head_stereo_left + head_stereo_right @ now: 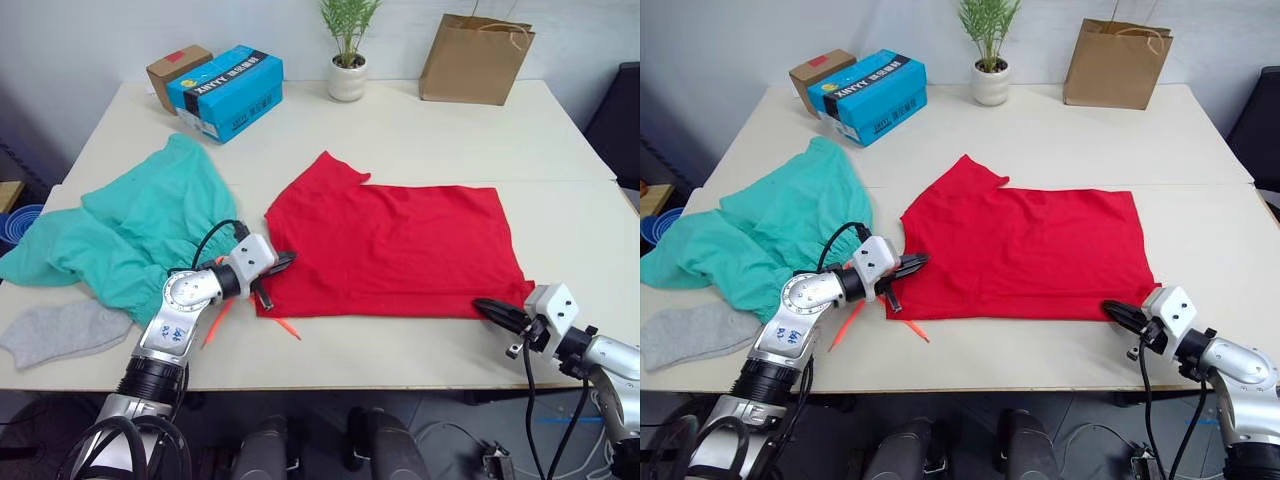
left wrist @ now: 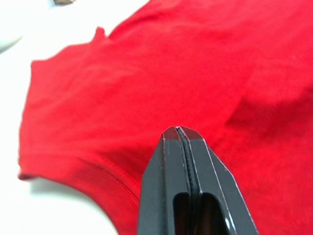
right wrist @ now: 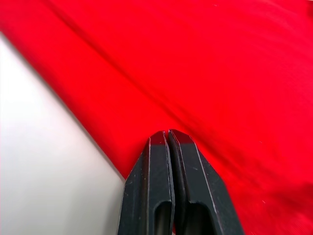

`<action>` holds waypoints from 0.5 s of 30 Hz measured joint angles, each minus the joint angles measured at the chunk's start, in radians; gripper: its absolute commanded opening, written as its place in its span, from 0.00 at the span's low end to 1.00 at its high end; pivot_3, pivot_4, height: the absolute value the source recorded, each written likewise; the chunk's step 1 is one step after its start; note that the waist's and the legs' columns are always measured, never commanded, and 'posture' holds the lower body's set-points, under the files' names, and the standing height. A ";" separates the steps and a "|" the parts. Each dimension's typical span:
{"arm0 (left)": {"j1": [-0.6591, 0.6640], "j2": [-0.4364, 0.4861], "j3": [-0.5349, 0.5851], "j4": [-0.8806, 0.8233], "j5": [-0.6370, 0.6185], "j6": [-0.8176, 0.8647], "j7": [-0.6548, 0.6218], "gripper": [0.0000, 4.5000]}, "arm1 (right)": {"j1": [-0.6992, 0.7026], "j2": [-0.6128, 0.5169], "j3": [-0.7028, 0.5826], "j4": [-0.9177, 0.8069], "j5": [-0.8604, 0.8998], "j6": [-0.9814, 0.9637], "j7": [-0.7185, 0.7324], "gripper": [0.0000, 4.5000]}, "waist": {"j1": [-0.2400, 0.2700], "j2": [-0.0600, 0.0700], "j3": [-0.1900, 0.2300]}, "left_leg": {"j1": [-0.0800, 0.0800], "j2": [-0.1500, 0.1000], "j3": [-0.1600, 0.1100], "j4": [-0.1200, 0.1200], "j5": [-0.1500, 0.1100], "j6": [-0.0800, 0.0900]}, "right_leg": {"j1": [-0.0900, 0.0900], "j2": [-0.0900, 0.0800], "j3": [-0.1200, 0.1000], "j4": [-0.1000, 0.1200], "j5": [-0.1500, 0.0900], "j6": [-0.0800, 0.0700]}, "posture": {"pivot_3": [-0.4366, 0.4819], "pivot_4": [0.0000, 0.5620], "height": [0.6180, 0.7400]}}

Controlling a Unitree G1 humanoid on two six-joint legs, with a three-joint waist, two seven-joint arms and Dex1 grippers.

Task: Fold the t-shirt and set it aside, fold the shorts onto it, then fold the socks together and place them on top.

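The red t-shirt (image 1: 395, 245) lies spread flat at the table's middle, one sleeve pointing toward the far side. My left gripper (image 1: 283, 262) is shut at the shirt's left edge, fingertips just over the cloth, with no fabric seen between them in the left wrist view. At the shirt's near right corner my right gripper (image 1: 487, 305) is shut, its tips on the hem (image 3: 122, 161). The teal-green shorts (image 1: 140, 225) lie crumpled to the left, their orange drawstring (image 1: 288, 327) trailing under my left arm. A grey sock (image 1: 60, 330) rests at the near left edge.
At the table's far side stand a blue box (image 1: 225, 90), a brown cardboard box (image 1: 178, 70), a potted plant (image 1: 347, 60) and a brown paper bag (image 1: 475, 58). Bare tabletop (image 1: 560, 230) lies right of the shirt.
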 measured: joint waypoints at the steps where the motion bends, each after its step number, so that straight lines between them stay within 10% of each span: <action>1: 0.007 0.004 0.012 -0.008 -0.022 0.002 -0.018 0.00 | -0.004 0.000 -0.002 0.004 0.000 0.000 -0.007 0.02 | -0.001 0.000 0.000 | 0.000 0.000 0.000 0.000 0.000 0.000 | 0.000 0.000 0.000 0.000 0.000 0.000 | 0.48 0.27 1.00; 8: 0.128 0.028 0.062 -0.249 -0.297 0.207 -0.203 0.00 | -0.019 0.006 -0.032 -0.101 0.084 0.069 0.022 0.02 | -0.001 0.000 0.000 | 0.000 0.000 0.000 0.000 0.000 0.000 | 0.000 0.000 0.000 0.000 0.000 0.000 | 0.48 0.27 1.00; 15: 0.156 -0.018 -0.025 -0.283 -0.196 0.285 -0.087 0.00 | -0.044 0.124 0.120 -0.171 0.002 0.080 -0.034 0.02 | 0.003 -0.001 -0.001 | -0.001 0.000 0.000 0.000 0.000 0.000 | 0.000 0.000 0.001 0.000 0.000 0.000 | 0.48 0.27 1.00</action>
